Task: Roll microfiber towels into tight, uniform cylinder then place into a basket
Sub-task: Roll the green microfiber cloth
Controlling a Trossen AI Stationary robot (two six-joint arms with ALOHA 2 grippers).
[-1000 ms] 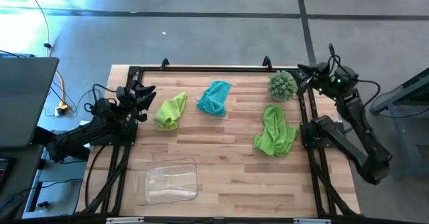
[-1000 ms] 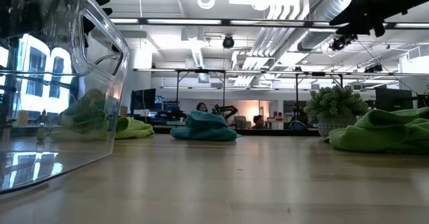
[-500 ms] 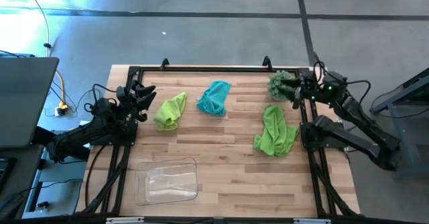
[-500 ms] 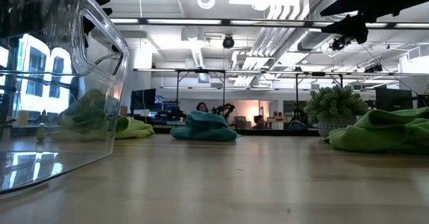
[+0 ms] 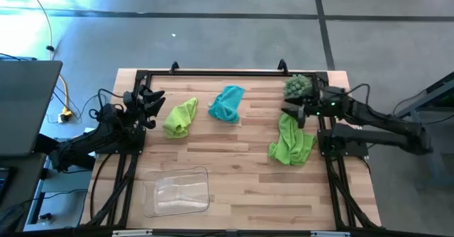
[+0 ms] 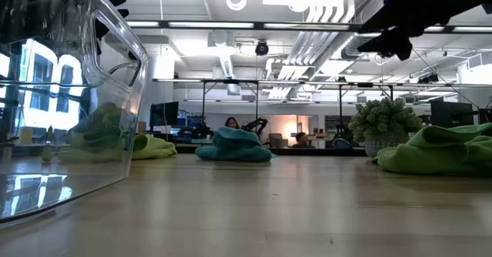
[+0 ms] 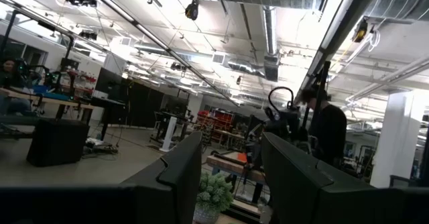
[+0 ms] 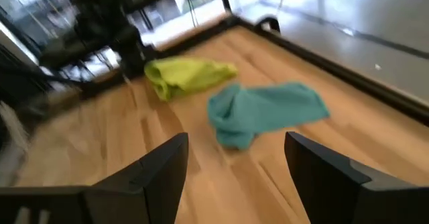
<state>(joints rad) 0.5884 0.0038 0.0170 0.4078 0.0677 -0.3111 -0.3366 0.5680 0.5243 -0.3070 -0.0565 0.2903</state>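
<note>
Reaching over the desk (image 5: 234, 141), the right gripper (image 5: 292, 113) hangs wide above a green towel (image 5: 291, 139); next, descend and pinch an edge. Left gripper (image 5: 150, 103) waits, part-open.

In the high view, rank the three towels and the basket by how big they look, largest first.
1. basket
2. lime green towel by the right gripper
3. teal towel and the other lime green towel: too alike to separate.

On my wooden table (image 5: 234, 173) lie two green towels (image 5: 180, 117) (image 5: 291, 140), one just under the right gripper (image 5: 292, 113), a teal towel (image 5: 228, 103), potted plant (image 5: 298, 86) and clear basket (image 5: 176, 192).
</note>
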